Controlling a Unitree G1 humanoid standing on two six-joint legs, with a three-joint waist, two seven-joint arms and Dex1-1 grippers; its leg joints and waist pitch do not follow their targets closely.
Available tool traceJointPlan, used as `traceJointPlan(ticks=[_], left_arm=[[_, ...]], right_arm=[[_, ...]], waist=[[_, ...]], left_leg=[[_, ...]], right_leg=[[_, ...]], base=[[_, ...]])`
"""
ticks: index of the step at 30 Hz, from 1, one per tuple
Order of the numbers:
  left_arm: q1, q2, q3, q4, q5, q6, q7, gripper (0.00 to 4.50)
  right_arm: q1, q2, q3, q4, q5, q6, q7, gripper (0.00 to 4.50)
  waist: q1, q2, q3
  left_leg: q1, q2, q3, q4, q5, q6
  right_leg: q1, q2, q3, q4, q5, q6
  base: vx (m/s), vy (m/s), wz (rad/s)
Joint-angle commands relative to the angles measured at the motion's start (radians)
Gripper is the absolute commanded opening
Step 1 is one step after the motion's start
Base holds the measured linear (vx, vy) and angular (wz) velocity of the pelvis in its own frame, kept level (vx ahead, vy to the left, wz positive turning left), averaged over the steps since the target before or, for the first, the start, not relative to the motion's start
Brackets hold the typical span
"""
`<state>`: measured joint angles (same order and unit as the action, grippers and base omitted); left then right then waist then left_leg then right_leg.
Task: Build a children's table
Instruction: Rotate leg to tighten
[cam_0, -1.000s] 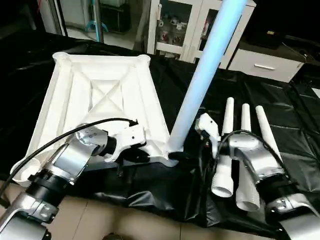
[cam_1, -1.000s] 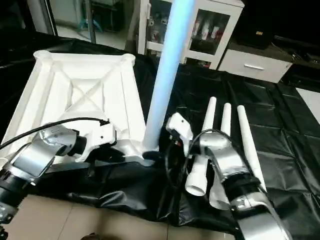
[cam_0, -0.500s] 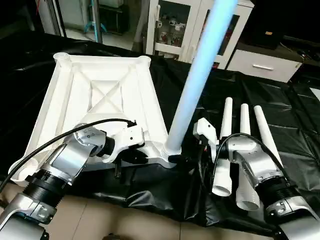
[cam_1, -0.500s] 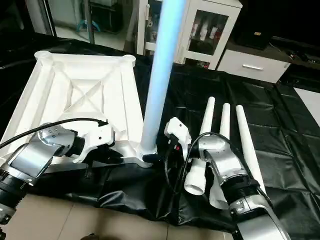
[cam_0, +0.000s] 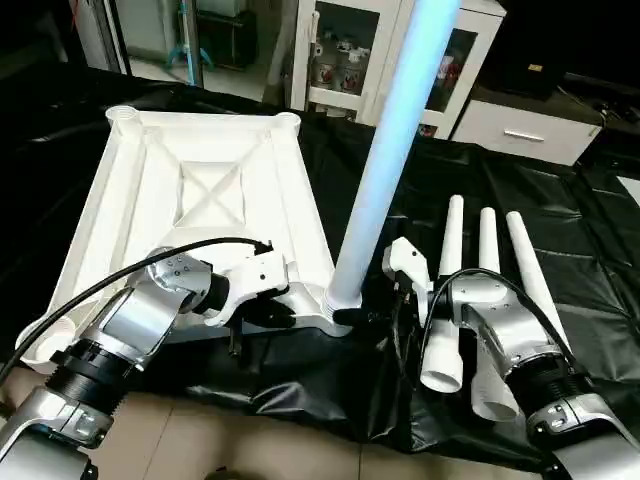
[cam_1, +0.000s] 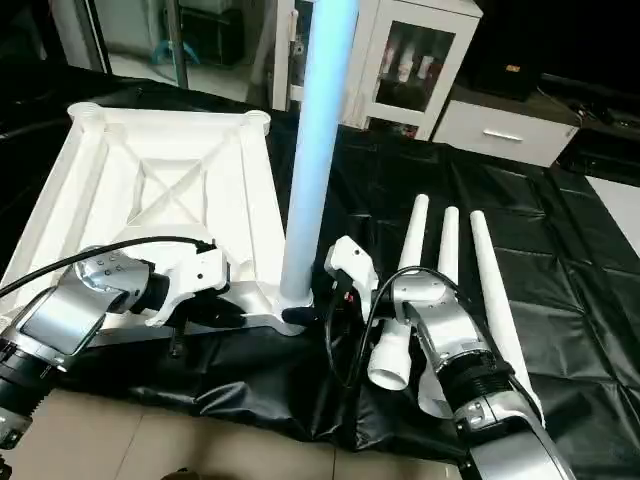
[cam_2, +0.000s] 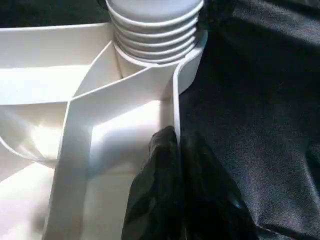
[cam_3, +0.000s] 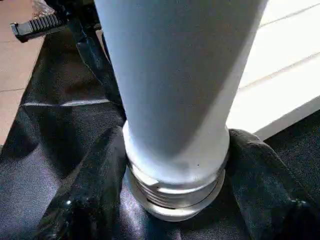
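Observation:
The children's table top (cam_0: 210, 190) lies upside down on the black-draped worktable, its X ribs facing up. One white leg (cam_0: 385, 170) stands nearly upright in the near right corner socket (cam_0: 343, 298). Thread rings (cam_2: 152, 37) still show above that socket. My right gripper (cam_0: 362, 316) is shut on the leg's base, with a black finger (cam_3: 90, 200) on either side of it. Just left of that corner, my left gripper (cam_2: 176, 147) is shut on the top's rim wall (cam_2: 175, 105). Three loose legs (cam_0: 487, 290) lie side by side to the right.
The worktable's front edge (cam_0: 300, 400) runs close below both grippers, with tiled floor beyond it. White glass-door cabinets (cam_0: 345, 50) and a white drawer unit (cam_0: 525, 130) stand behind the table. A black cable (cam_0: 120, 275) loops over my left forearm.
The standing leg has swung from leaning right to nearly upright, its top moving left. My right gripper stays on its base and my left gripper keeps hold of the rim.

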<state>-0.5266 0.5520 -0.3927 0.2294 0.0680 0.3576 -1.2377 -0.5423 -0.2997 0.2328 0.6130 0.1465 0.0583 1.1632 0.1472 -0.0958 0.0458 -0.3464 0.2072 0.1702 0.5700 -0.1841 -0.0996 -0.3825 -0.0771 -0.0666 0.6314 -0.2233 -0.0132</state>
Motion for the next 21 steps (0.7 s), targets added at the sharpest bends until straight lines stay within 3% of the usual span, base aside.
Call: traceJointPlan(ticks=[1,4,5,6,7,9,11,15,17,21], left_arm=[[0.049,-0.004,-0.105,0.029,0.036,0.024,-0.042,0.0],[0.048,-0.01,-0.101,0.035,0.044,0.026,-0.021,0.0],[0.046,-0.018,-0.098,0.041,0.048,0.026,-0.007,0.0],[0.039,-0.033,-0.092,0.055,0.052,0.029,0.017,0.0],[0.022,-0.066,-0.077,0.088,0.062,0.035,0.076,0.0],[0.0,-0.103,-0.063,0.125,0.075,0.051,0.142,0.0],[-0.017,-0.128,-0.057,0.149,0.085,0.069,0.182,0.0],[-0.066,-0.199,-0.033,0.222,0.112,0.109,0.312,0.0],[-0.091,-0.236,-0.021,0.261,0.125,0.115,0.376,0.0],[-0.136,-0.303,-0.012,0.341,0.159,0.104,0.495,0.0]], right_arm=[[0.011,0.007,-0.006,0.007,0.0,-0.007,-0.008,2.69],[0.008,0.034,-0.03,0.05,-0.014,-0.015,-0.108,2.69],[0.0,0.049,-0.043,0.083,-0.027,-0.023,-0.171,2.69],[-0.007,0.064,-0.055,0.117,-0.041,-0.03,-0.241,2.69],[-0.012,0.089,-0.07,0.159,-0.054,-0.032,-0.335,2.68],[-0.017,0.12,-0.086,0.198,-0.065,-0.03,-0.437,2.67],[-0.023,0.144,-0.099,0.224,-0.069,-0.021,-0.51,2.67],[-0.06,0.212,-0.135,0.311,-0.08,0.0,-0.737,2.67],[-0.086,0.251,-0.148,0.361,-0.083,-0.003,-0.852,2.67],[-0.146,0.346,-0.194,0.459,-0.059,-0.005,-1.08,2.67]], waist=[[0.0,0.021,-0.056],[-0.001,0.021,-0.055],[-0.003,0.024,-0.05],[-0.007,0.023,-0.044],[-0.012,0.025,-0.036],[-0.014,0.025,-0.034],[-0.015,0.024,-0.033],[-0.021,0.029,-0.033],[-0.027,0.034,-0.035],[-0.041,0.037,-0.036]], left_leg=[[0.008,0.027,-0.003,-0.064,-0.136,0.008],[0.009,0.027,-0.003,-0.065,-0.144,0.004],[0.009,0.028,-0.004,-0.07,-0.179,-0.005],[0.008,0.028,-0.006,-0.077,-0.234,-0.022],[0.011,0.029,-0.011,-0.085,-0.318,-0.042],[0.026,0.03,-0.02,-0.086,-0.412,-0.057],[0.027,0.029,-0.025,-0.09,-0.431,-0.059],[0.034,0.027,-0.032,-0.092,-0.482,-0.065],[0.031,0.028,-0.036,-0.095,-0.488,-0.067],[0.038,0.024,-0.035,-0.097,-0.526,-0.067]], right_leg=[[0.043,-0.067,0.045,-0.059,0.023,-0.232],[0.042,-0.067,0.046,-0.061,0.009,-0.229],[0.039,-0.069,0.045,-0.067,-0.044,-0.223],[0.039,-0.072,0.047,-0.076,-0.133,-0.207],[0.036,-0.075,0.047,-0.089,-0.28,-0.175],[0.027,-0.086,0.049,-0.111,-0.48,-0.124],[0.024,-0.087,0.048,-0.119,-0.537,-0.099],[0.016,-0.086,0.04,-0.128,-0.591,-0.074],[0.019,-0.084,0.039,-0.126,-0.544,-0.081],[0.01,-0.079,0.038,-0.127,-0.484,-0.093]], base=[[0.0,0.0,0.0],[0.0,0.0,0.0],[0.0,0.0,0.0],[0.0,0.0,0.0],[0.0,0.0,0.0],[0.0,0.0,0.0],[0.0,0.0,0.0],[0.0,0.0,0.0],[0.0,0.0,0.0],[0.0,0.0,0.0]])
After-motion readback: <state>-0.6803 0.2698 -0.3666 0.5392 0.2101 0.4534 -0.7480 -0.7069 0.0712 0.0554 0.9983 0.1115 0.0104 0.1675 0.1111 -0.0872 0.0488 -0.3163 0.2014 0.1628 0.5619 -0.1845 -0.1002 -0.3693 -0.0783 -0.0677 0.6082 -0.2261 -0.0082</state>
